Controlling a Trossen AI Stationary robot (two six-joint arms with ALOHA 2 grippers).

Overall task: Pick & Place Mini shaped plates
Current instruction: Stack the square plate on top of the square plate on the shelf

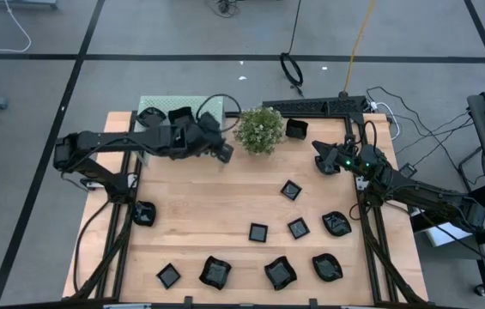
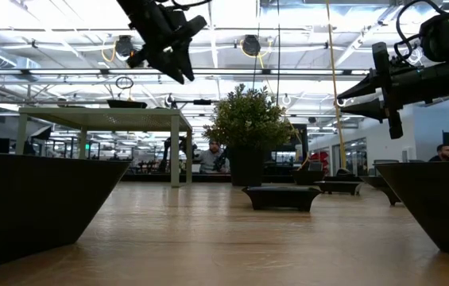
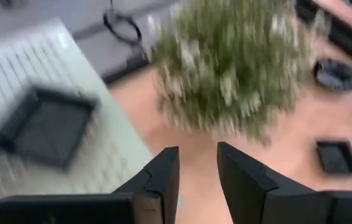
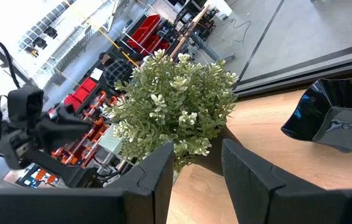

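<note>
Black plates (image 1: 258, 232) lie scattered over the near half of the desk (image 1: 199, 215), with one more (image 1: 296, 130) behind the plant (image 1: 259, 130) and three on a pale stand (image 1: 160, 110). The left gripper (image 1: 223, 151) hovers beside the plant, fingers (image 3: 163, 177) narrowly apart, empty. The right gripper (image 1: 321, 161) hovers on the plant's other side, fingers (image 4: 160, 168) also narrowly apart, empty.

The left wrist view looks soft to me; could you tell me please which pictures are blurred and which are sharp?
Left wrist view: smeared, the leafy green potted plant and the square black dish on the pale green stand streaked. Right wrist view: crisp leaves. High view: sharp. Low view: near dishes loom dark.
</note>
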